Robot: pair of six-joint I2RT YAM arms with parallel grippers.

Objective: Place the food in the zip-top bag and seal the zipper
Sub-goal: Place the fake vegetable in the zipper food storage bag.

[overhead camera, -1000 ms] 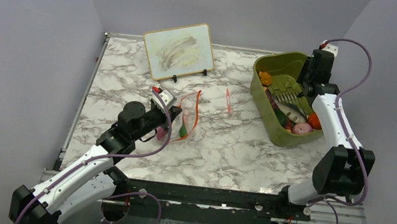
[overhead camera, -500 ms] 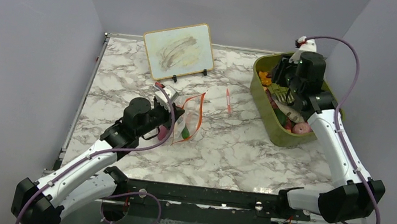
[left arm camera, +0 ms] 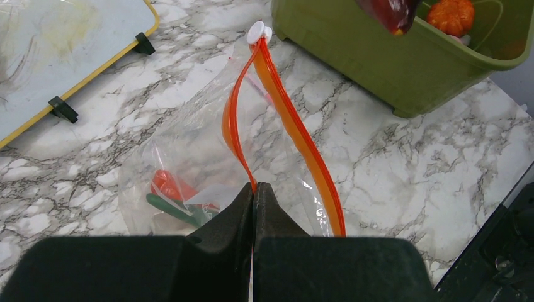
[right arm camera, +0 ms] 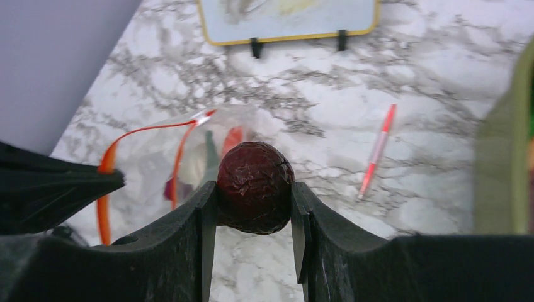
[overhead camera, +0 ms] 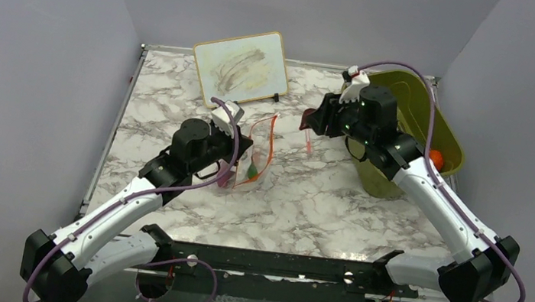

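Note:
The clear zip-top bag [overhead camera: 254, 157] stands open near the table's middle left, its red-orange zipper [left arm camera: 296, 135] spread apart, a white slider at the far end. A red and green food piece [left arm camera: 170, 192] lies inside. My left gripper [left arm camera: 254, 192] is shut on the zipper's near strip and holds the mouth up. My right gripper [right arm camera: 254, 195] is shut on a dark purple-red wrinkled food piece [right arm camera: 255, 187] and holds it in the air to the right of the bag [right arm camera: 182, 157]. In the top view it [overhead camera: 307, 119] hangs left of the bin.
An olive-green bin [overhead camera: 436, 133] with an orange ball [overhead camera: 437, 158] and other food stands at the right. A thin red-pink pen-like stick [overhead camera: 307, 135] lies between bag and bin. A small whiteboard [overhead camera: 241, 68] on feet stands at the back.
My right arm has lifted the dark purple-red piece out of the bin and swung left towards the bag. My left gripper still holds the bag's mouth up and has barely moved.

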